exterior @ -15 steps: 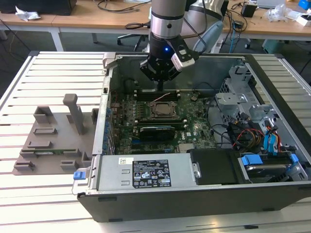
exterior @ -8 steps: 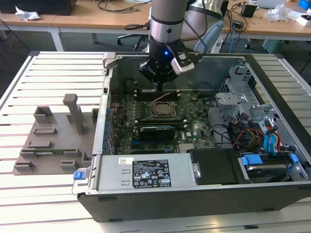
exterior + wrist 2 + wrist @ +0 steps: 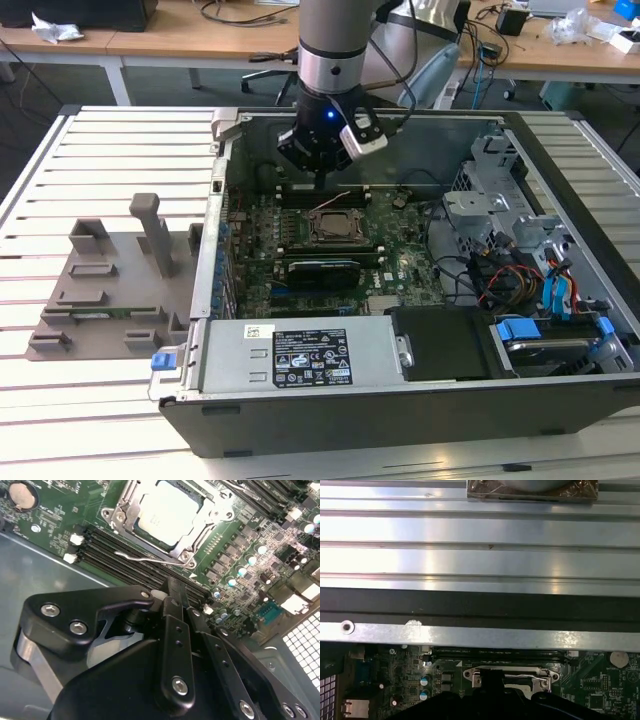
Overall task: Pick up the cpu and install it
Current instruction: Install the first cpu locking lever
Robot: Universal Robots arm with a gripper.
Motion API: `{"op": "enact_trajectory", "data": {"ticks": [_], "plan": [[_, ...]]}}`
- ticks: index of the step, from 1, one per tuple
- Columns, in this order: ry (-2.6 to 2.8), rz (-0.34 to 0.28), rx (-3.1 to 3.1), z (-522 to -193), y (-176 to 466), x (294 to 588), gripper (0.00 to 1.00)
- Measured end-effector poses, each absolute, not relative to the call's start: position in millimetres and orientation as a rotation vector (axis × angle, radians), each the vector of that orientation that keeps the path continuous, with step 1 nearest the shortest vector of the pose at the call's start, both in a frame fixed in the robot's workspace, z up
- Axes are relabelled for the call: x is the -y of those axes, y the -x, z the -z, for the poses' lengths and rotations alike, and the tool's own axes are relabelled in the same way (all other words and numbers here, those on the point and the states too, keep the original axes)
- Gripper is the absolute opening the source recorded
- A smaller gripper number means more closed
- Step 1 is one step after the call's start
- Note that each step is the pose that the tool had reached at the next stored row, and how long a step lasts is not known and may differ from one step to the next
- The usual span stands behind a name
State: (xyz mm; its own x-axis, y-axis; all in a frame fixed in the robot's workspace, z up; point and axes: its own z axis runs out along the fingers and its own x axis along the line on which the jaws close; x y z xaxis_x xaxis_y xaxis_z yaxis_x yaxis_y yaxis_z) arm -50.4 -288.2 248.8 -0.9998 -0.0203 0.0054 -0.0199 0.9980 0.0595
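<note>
End effector [image 3: 318, 165] hangs upper centre in the exterior view, above the motherboard [image 3: 400, 262], fingers [image 3: 175, 597] clenched on nothing. Cpu [image 3: 167, 512] sits in the socket [image 3: 120, 517], upper centre of the second wrist view; latch lever [image 3: 150, 559] alongside.

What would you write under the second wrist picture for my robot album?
Black gripper poised above the silver cpu sitting in its motherboard socket.

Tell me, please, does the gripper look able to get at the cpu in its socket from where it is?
Probably yes: the gripper hangs just above the motherboard beside the socket, and the cpu lies face-up with nothing over its silver top.
</note>
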Motion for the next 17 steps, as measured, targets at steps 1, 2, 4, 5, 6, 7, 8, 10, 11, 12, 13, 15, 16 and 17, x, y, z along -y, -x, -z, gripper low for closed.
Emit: {"op": "enact_trajectory", "data": {"ticks": [1,2,4,5,6,7,8,10,11,12,13,15,16,17], "plan": [[-0.032,0.093,3.134,-247.6,50.4,288.2,0.11],[-0.032,0.093,3.134,-246.5,50.4,288.2,0.11],[-0.032,0.093,3.134,-244.6,50.4,288.2,0.11],[-0.032,0.093,3.134,-243.3,50.4,288.2,0.11],[-0.032,0.093,3.134,-242.6,50.4,288.2,0.11],[-0.032,0.093,3.134,-241.3,50.4,288.2,0.11],[-0.032,0.093,3.134,-240.8,50.4,288.2,0.11],[-0.032,0.093,3.134,-239.8,50.4,288.2,0.11],[-0.032,0.093,3.134,-238.9,50.4,288.2,0.11],[-0.032,0.093,3.134,-237.8,50.4,288.1,0.11],[-0.032,0.094,3.134,-236.9,50.4,288.1,0.11],[-0.032,0.093,3.134,-235.7,50.4,288.2,0.11],[-0.032,0.093,3.134,-235.2,50.4,288.1,0.11],[-0.032,0.093,3.134,-234.6,50.4,288.2,0.11]]}}
